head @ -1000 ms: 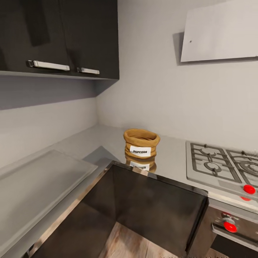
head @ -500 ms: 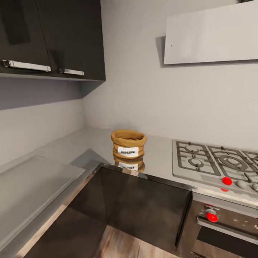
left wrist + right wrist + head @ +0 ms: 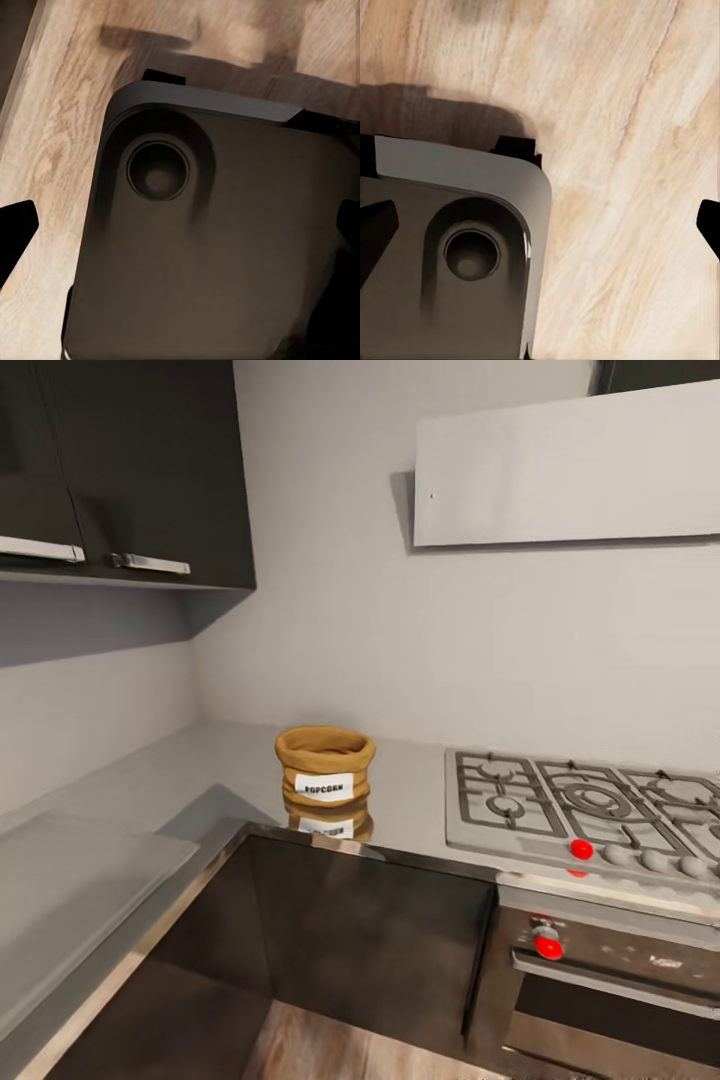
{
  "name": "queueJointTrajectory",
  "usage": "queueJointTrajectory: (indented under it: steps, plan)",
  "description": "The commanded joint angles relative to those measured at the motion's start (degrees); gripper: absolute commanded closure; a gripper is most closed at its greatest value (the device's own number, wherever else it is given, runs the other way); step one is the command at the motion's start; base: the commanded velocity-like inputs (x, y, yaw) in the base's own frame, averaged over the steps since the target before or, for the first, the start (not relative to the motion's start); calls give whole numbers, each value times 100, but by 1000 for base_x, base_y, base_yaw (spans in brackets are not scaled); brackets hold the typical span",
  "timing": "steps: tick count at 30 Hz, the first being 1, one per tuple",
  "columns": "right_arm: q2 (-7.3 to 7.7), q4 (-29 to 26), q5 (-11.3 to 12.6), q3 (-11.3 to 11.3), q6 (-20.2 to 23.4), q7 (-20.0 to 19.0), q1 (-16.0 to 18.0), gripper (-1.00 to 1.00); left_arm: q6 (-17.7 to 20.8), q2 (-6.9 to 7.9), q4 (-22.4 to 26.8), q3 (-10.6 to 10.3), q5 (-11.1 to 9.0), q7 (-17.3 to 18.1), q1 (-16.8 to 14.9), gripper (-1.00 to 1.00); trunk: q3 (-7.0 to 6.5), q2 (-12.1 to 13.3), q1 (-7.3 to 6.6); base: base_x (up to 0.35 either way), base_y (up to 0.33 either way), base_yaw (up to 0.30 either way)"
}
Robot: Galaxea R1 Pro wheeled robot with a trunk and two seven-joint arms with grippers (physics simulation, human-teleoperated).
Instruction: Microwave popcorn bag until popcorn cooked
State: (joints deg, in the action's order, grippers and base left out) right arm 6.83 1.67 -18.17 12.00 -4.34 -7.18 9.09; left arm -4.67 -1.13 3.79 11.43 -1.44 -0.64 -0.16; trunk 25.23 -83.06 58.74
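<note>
The popcorn bag (image 3: 325,767) stands on the countertop (image 3: 210,770) near the far corner, left of the hob (image 3: 590,815), contents hidden. Both wrist views cut off the fingers, edge slivers apart.

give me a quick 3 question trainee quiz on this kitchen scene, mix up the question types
1. True or false: the popcorn bag stands upright on the countertop, apart from the gas hob.
2. Multiple choice: the word on the bag's white label reads
A. SUGAR
B. POPCORN
C. FLOUR
3. Fill in: the round knobs on the hob's front edge and on the oven below it are coloured ____.

Key: 1 true; 2 B; 3 red. The red ones show at the hob knob and the oven knob. In both wrist views the camera looks down past the robot's base at the wood floor, with dark fingertips at the picture edges.
</note>
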Motion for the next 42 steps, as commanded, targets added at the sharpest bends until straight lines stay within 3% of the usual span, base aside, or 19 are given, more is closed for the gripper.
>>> queueJointTrajectory:
  steps: [1,42]
  plan:
    - [4,18,-80,49,-30,-13,10,-100,-16,-2,-1,21,-15,-7,-2,-100,3,-3,0,0,0,-137]
    - [37,18,-90,57,-32,-18,7,-100,-16,-10,0,35,-5,-7,-2,-100,-2,-3,0,58,0,-5]
